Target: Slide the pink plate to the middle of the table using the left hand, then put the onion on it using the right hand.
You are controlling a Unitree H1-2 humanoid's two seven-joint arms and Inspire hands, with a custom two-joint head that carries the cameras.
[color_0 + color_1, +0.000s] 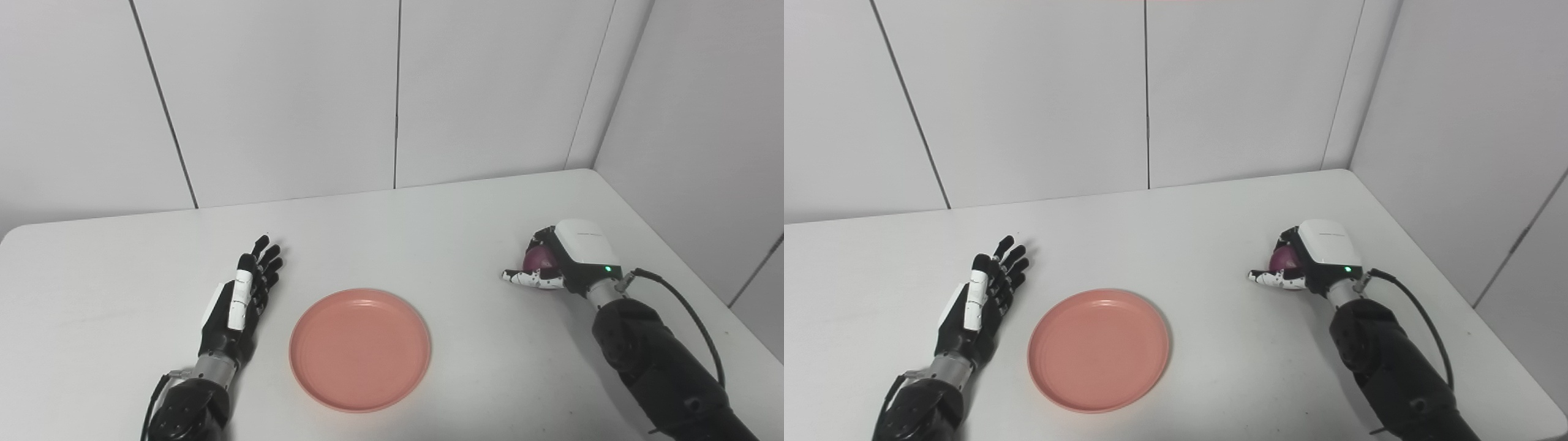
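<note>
The pink plate [360,348] lies flat and empty near the middle front of the white table [392,233]. My left hand [242,297] lies open on the table just left of the plate, fingers straight, apart from its rim. My right hand [560,260] is at the right side of the table, its fingers curled around the purple onion [539,258], which shows partly between them. The onion is low, at or just above the table surface; I cannot tell whether it is lifted.
White panel walls stand behind the table and along its right side [692,122]. A black cable [686,306] loops from my right wrist. The table's right edge runs close to my right arm.
</note>
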